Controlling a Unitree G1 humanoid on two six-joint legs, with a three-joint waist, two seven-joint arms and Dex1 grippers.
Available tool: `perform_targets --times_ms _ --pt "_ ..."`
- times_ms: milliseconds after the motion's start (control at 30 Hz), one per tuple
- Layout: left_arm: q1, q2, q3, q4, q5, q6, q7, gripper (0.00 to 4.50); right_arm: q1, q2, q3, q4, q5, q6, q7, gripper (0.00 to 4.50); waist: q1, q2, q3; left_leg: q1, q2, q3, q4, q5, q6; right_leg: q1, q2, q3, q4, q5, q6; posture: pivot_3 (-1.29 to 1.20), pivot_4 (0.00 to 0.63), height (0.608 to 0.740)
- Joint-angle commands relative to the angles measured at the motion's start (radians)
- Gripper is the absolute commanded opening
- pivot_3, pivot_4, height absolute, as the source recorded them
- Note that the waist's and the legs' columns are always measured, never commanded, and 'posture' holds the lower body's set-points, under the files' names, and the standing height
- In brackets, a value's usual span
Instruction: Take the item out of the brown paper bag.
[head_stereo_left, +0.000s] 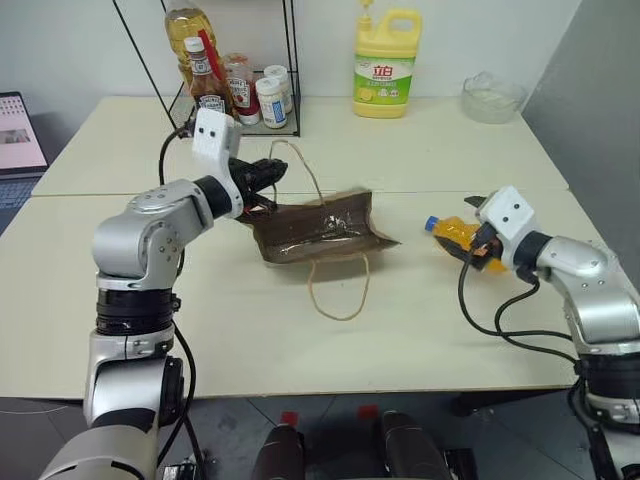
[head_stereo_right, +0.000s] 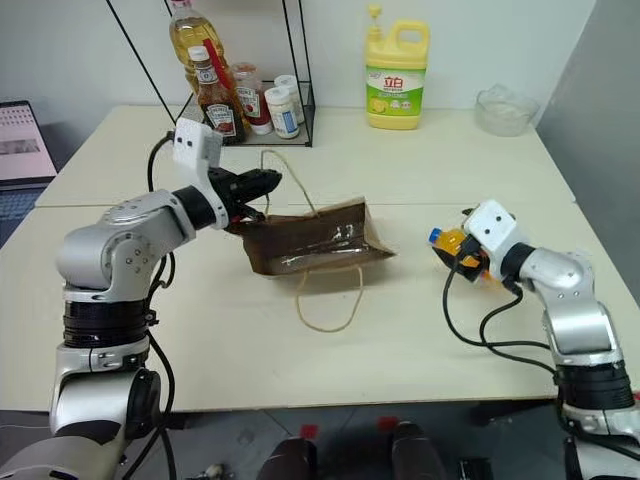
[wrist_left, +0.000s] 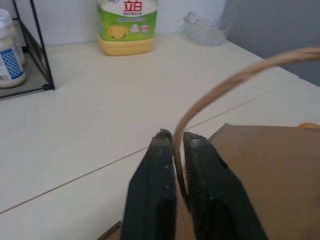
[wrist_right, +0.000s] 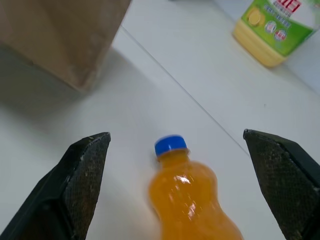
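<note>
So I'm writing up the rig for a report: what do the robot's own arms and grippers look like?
Both arms are glossy silver-grey rounded shells with black joint bands. Each wrist carries a white block with two small dark dots. The left gripper and right gripper each have two black tapered fingers, whose inner faces look textured. Loose black cables loop along both arms.

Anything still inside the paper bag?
Its inside is hidden; the left gripper holds the paper bag by one handle. The orange drink bottle is already out, lying between the right gripper's open fingers.
</note>
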Motion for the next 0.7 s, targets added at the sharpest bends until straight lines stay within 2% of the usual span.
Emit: perform_targets --times_ms 33,300,567,700 --pt "-0.037 0.021 0.026 0.010 0.010 -0.038 -0.012 1.83 0.023 0.042 -0.017 -0.092 0.007 -0.030 -0.078 4.50 0.000 0.000 0.000 0.000 0.000 0.000 0.000 0.000 0.000 0.000 0.000 0.000 0.000 0.000 0.000 0.00 0.150 0.740" --pt "-0.015 0.040 0.071 0.011 0.013 -0.039 0.011 4.35 0.075 0.099 0.008 -0.097 -0.002 -0.061 -0.143 4.50 -0.002 0.000 0.000 0.000 0.000 0.000 0.000 0.000 0.000 0.000 0.000 0.000 0.000 0.000 0.000 0.00 0.150 0.740" --pt "0.091 0.076 0.157 0.003 0.070 -0.072 0.121 4.45 0.088 0.161 0.046 -0.083 -0.008 -0.089 -0.194 4.50 -0.003 0.000 0.000 0.001 0.000 0.000 0.000 0.000 0.000 0.000 0.000 0.000 0.001 0.000 0.000 0.00 0.150 0.740" --pt "0.161 0.072 0.214 -0.082 0.036 -0.041 0.147 4.45 0.098 0.178 0.062 -0.087 -0.008 -0.105 -0.205 4.50 -0.001 0.000 0.000 0.001 0.000 0.000 0.000 0.000 0.000 0.000 0.000 0.000 0.001 0.000 0.000 0.00 0.150 0.740"
